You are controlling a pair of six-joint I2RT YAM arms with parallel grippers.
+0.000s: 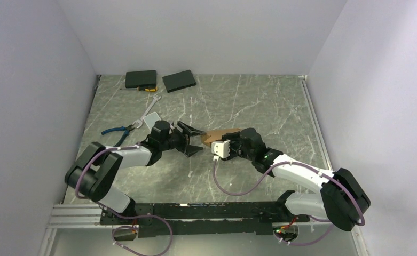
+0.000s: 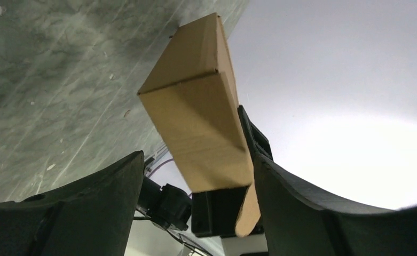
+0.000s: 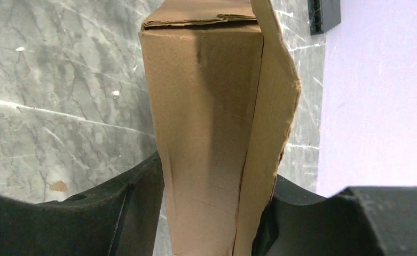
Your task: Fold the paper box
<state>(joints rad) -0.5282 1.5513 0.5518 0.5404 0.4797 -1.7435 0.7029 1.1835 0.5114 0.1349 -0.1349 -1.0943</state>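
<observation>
Top external view: two arms meet at a small carton mid-table

Top external view: the paper box (image 1: 223, 134), a small brown carton, is at the middle of the grey marbled table (image 1: 259, 101), between the two arms. The left gripper (image 1: 198, 142) reaches in from the left with its jaws spread wide, the tips at the box's left end. The right gripper (image 1: 223, 144) comes in from the right, against the box's near side; its jaws are hidden here. Two black slabs (image 1: 141, 79) lie at the far edge, and blue-handled pliers (image 1: 118, 129) rest just left of the left arm.

Left wrist view: the paper box (image 2: 195, 117) stands between the fingers of the left gripper (image 2: 193, 160). It is close against one finger (image 2: 302, 202) and clear of the other, so the jaws are open and grip nothing.

Right wrist view: the right gripper (image 3: 217, 170) has a finger (image 3: 115, 213) on each side of the paper box (image 3: 201, 122), closing but not yet clamping it. A loose flap (image 3: 273, 101) stands along one side.
</observation>
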